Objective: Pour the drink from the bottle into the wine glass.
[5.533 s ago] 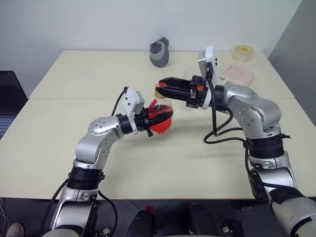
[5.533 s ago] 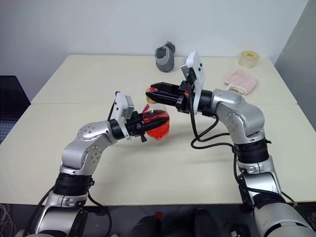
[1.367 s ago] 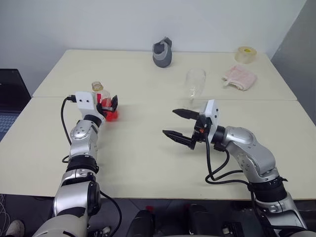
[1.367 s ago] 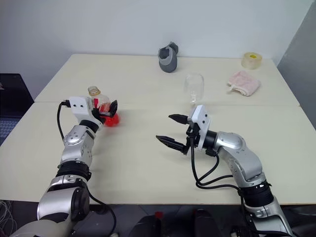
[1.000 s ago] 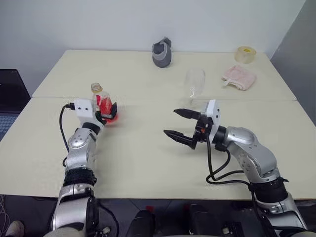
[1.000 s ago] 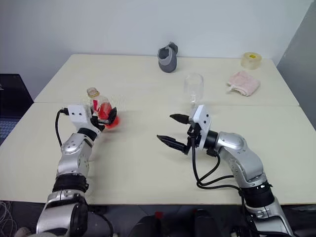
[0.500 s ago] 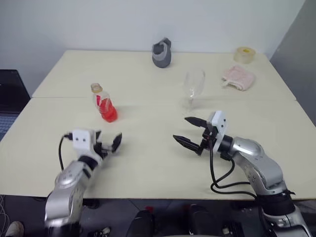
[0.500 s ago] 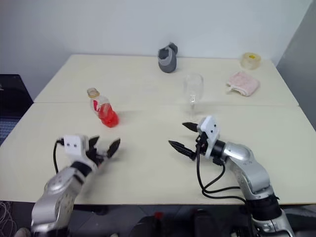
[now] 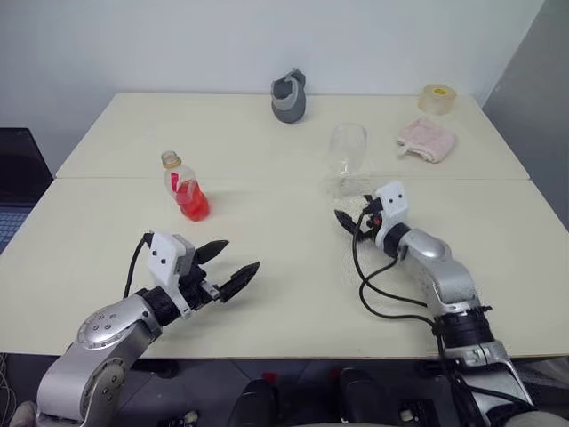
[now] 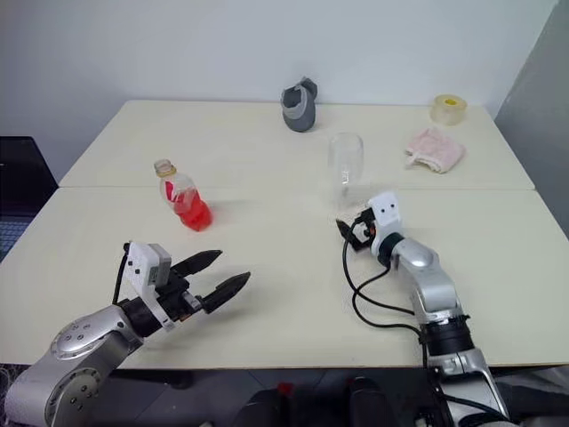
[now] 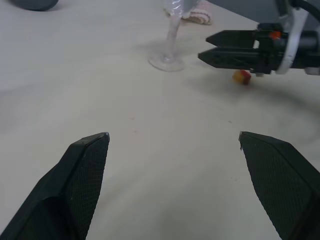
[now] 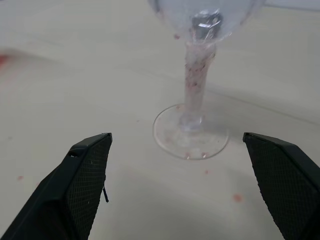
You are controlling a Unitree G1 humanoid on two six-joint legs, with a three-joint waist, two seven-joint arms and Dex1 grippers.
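The bottle (image 9: 184, 187) stands upright on a cream table (image 9: 267, 294), uncapped neck toward twelve o'clock, apart from both grippers.

The table is two pale slabs butted together, against a white wall. Left gripper (image 9: 227, 269) hovers at seven o'clock, fingers spread, empty. Red drink (image 9: 193, 206) fills the bottle's base. The wine glass (image 9: 346, 156) stands upright at one o'clock, stem vertical, red droplets around its foot (image 12: 191, 137). Right gripper (image 9: 348, 222), spread wide, faces that foot.
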